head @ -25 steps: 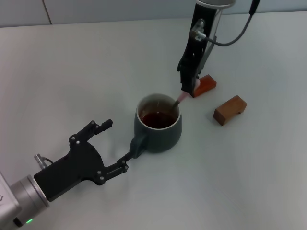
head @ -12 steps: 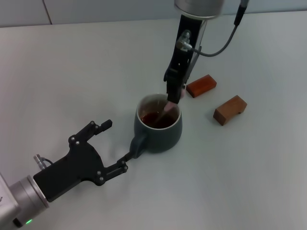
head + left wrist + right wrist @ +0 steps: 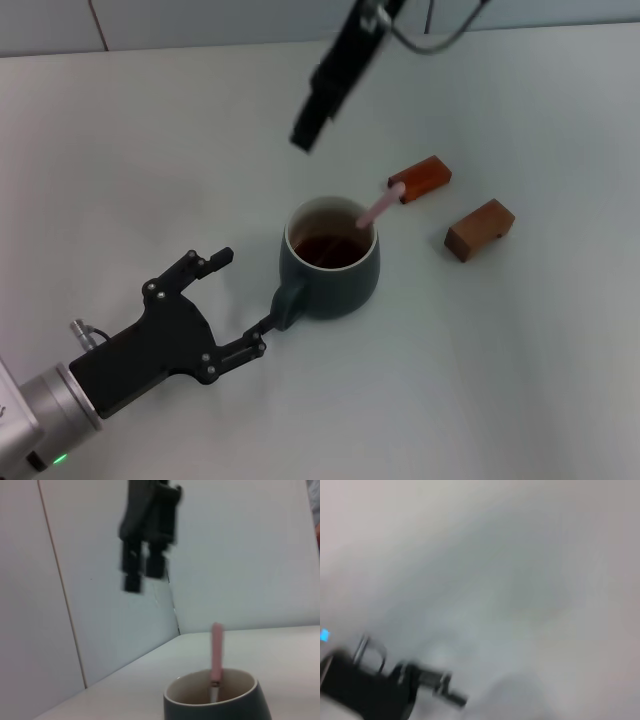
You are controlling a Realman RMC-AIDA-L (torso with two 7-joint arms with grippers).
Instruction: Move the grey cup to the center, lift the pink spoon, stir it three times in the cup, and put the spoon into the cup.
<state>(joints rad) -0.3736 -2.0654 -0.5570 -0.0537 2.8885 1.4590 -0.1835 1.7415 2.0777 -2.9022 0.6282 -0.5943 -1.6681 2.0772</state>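
Note:
The grey cup point(image 3: 335, 280) stands mid-table with dark liquid inside; it also shows in the left wrist view point(image 3: 220, 705). The pink spoon point(image 3: 377, 210) stands in the cup, its pink handle leaning over the far right rim, free of any gripper; the left wrist view shows it too point(image 3: 216, 650). My right gripper point(image 3: 305, 135) hangs well above and to the left of the cup, empty, fingers slightly apart point(image 3: 144, 577). My left gripper point(image 3: 238, 302) is open above the table beside the cup's handle, one finger touching it.
Two brown wooden blocks lie right of the cup: a reddish one point(image 3: 420, 178) just behind the spoon's handle and a lighter one point(image 3: 480, 230) farther right. The white table point(image 3: 500, 380) stretches around them.
My right gripper let go of the spoon and rose up and to the left, away from the cup. The spoon stays in the cup, leaning on its rim. The left arm has not moved.

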